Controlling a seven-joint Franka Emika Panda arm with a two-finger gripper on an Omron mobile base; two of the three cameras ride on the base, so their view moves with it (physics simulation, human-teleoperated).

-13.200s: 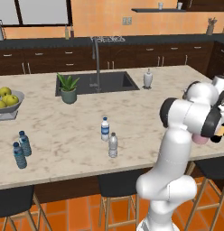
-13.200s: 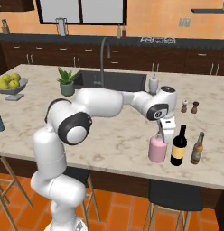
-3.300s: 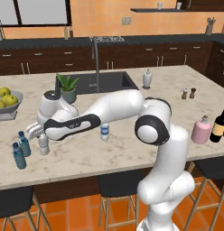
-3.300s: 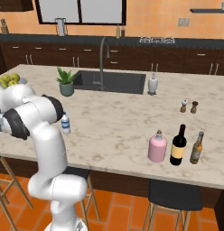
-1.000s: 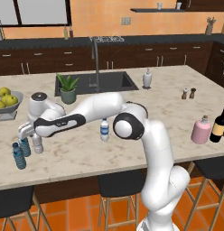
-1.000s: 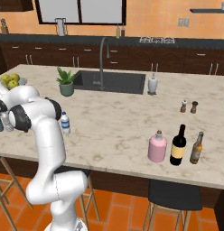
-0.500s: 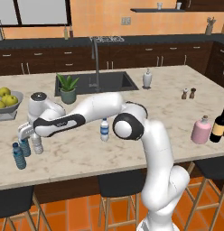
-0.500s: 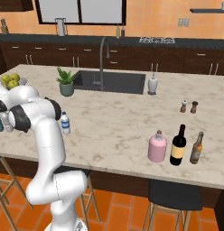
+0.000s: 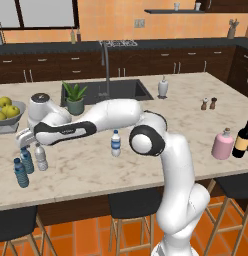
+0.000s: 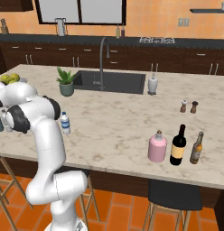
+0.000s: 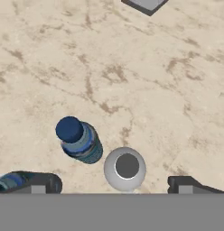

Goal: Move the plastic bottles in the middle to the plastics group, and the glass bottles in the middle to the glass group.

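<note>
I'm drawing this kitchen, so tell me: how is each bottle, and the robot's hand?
gripper: open, over the plain bottle
plain bottle: upright, not gripped, beside the blue-capped bottles
blue-capped bottles: upright, capped
labelled bottle: upright, mid-counter
pink bottle: upright, stoppered, beside the wine bottle
wine bottle: upright

Plain greyish-clear plastic bottle (image 9: 41, 157): upright on the counter, just beside the two blue-capped bottles; from above, a pale round top with a dark centre (image 11: 125, 168). Blue-capped bottles (image 9: 27, 159) (image 9: 22, 173): upright, ribbed, blue-tinted; the nearer one at 10 o'clock of the grey bottle in the hand view (image 11: 78, 140). Blue-capped, blue-labelled bottle (image 9: 115, 143): upright, mid-counter, alone. Pink glass bottle (image 9: 222, 144): squat, upright, touching or just beside the dark wine bottle (image 9: 243, 138).
</note>
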